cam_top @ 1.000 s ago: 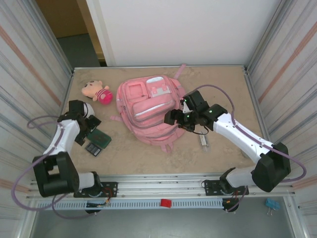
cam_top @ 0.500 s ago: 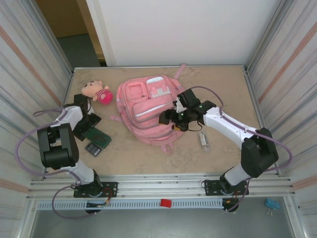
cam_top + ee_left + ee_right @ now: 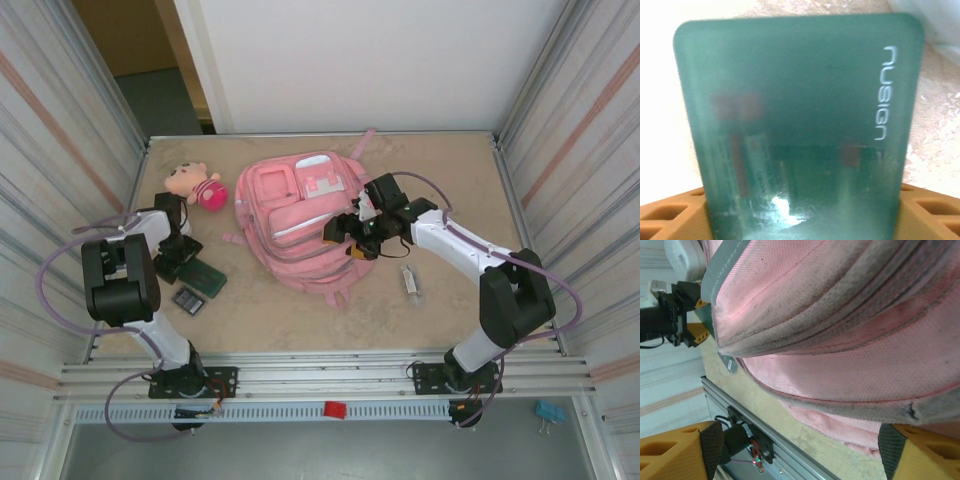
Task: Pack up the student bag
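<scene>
**Your work corner**

You look down on a sandy brown table. A shiny ribbed metal wall stands on the left and another on the right. A plain white board closes the back. Past its left side you see a brown wall and a grey floor. A metal rail runs along the near edge. The light is soft and even.

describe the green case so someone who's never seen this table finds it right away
Start at the big pink backpack in the middle of the table and look to its left, towards the near edge. The green case lies there. It is dark green with rounded corners and white "nusign" lettering, bigger than the small dark slab beside it and unlike the pink doll further back.
</scene>
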Robot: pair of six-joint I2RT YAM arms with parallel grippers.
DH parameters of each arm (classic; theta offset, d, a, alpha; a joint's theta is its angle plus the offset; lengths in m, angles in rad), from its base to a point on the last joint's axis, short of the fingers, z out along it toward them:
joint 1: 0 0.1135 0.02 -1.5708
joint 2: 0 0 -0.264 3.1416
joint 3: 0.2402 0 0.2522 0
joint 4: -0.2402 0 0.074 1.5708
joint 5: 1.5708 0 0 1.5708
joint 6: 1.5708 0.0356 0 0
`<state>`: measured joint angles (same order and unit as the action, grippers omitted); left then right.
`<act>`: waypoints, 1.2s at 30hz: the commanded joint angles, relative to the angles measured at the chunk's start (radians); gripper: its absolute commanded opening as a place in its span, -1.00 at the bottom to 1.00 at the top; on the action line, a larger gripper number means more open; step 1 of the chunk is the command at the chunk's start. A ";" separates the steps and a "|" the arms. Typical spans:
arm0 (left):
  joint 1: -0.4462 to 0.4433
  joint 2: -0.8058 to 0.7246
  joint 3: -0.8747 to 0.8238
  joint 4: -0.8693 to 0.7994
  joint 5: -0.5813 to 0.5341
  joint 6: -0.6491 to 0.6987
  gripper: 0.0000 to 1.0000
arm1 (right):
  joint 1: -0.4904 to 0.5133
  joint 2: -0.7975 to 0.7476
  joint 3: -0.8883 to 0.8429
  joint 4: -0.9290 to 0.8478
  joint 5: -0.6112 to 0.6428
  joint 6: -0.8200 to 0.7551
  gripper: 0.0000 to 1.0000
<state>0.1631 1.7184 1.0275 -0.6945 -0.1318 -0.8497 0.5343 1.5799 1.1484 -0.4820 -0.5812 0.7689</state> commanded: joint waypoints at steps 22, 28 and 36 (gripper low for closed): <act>-0.269 -0.742 -0.155 -0.053 0.285 -0.438 0.07 | 0.172 -0.353 -0.237 0.362 -0.055 -0.094 0.61; -0.359 -0.861 -0.223 0.000 0.337 -0.575 0.10 | 0.285 -0.283 -0.231 0.491 -0.047 -0.080 0.59; -0.406 -0.920 -0.269 0.063 0.369 -0.651 0.11 | 0.371 -0.173 -0.160 0.532 -0.017 -0.103 0.56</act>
<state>-0.2337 0.8223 0.7738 -0.6899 0.2058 -1.4357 0.8780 1.3769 0.9360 0.0048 -0.6209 0.6983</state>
